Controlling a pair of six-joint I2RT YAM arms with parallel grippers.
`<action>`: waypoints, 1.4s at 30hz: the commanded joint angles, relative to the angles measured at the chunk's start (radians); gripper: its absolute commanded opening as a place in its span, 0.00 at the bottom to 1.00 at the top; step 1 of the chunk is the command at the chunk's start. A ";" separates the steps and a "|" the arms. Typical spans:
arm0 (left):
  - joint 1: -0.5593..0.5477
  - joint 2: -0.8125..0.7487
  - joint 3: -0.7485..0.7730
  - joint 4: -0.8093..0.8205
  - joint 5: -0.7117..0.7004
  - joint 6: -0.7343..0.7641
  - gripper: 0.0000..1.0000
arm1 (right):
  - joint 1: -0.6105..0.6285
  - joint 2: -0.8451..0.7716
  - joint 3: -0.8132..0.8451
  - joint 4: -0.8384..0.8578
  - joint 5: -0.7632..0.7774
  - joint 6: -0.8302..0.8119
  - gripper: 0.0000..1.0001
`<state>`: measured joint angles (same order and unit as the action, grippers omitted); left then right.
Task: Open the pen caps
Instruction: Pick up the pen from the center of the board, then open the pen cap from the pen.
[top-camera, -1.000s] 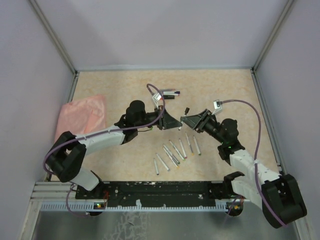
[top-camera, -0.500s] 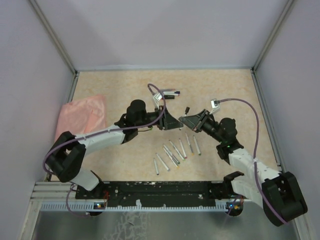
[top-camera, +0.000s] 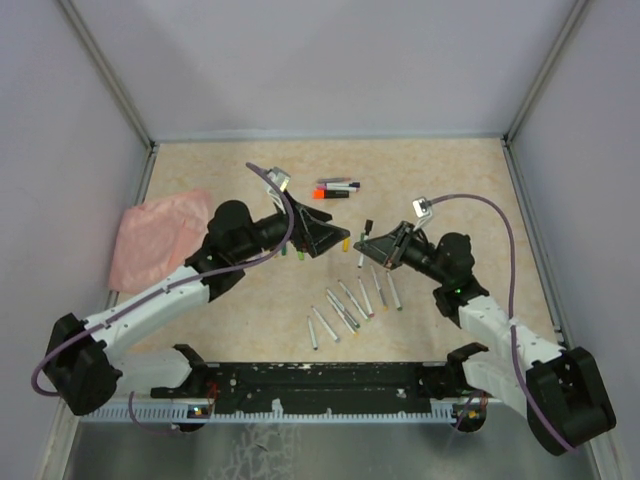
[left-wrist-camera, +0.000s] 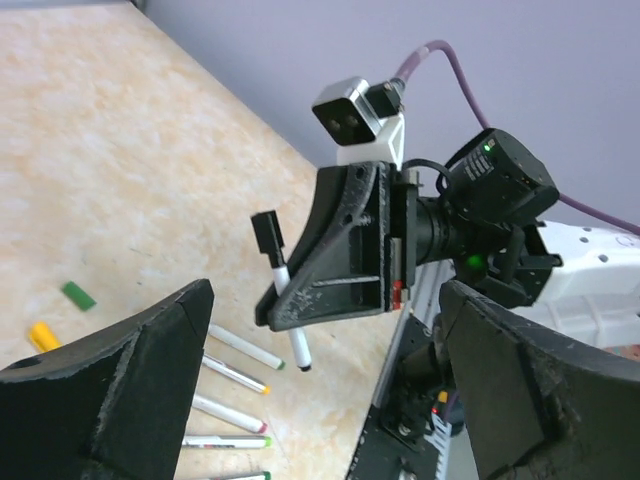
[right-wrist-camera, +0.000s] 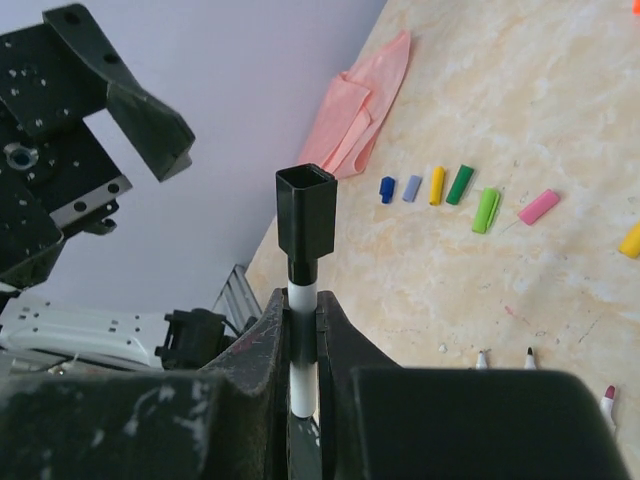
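right gripper (right-wrist-camera: 303, 318) clamped on one pen (right-wrist-camera: 303, 372), upright, black cap (right-wrist-camera: 305, 215) on, above the fingers. left gripper (top-camera: 330, 238) wide, empty, just beside that cap. Eight loose caps (right-wrist-camera: 459, 184) on surface (top-camera: 450, 180); roughly seven bare pens (top-camera: 350, 300) nearby.

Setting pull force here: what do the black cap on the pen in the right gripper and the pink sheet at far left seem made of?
Black cap on the held pen: hard moulded plastic by the look, matte with slight sheen, crisp square edges. Pink cloth: probably thin soft fabric; it lies folded and wrinkled, no shine.
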<state>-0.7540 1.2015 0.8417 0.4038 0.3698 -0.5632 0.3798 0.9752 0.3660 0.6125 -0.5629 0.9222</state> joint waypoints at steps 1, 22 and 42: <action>0.023 -0.025 -0.023 -0.002 -0.080 0.058 1.00 | 0.007 0.008 0.067 0.012 -0.091 -0.074 0.00; -0.030 0.228 0.242 -0.184 0.017 0.021 0.69 | 0.007 0.046 0.099 -0.023 -0.153 -0.123 0.00; -0.073 0.319 0.304 -0.250 -0.032 0.041 0.37 | 0.007 0.057 0.107 -0.025 -0.162 -0.129 0.00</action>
<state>-0.8185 1.5150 1.1053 0.1562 0.3489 -0.5392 0.3798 1.0298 0.4152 0.5526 -0.7071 0.8112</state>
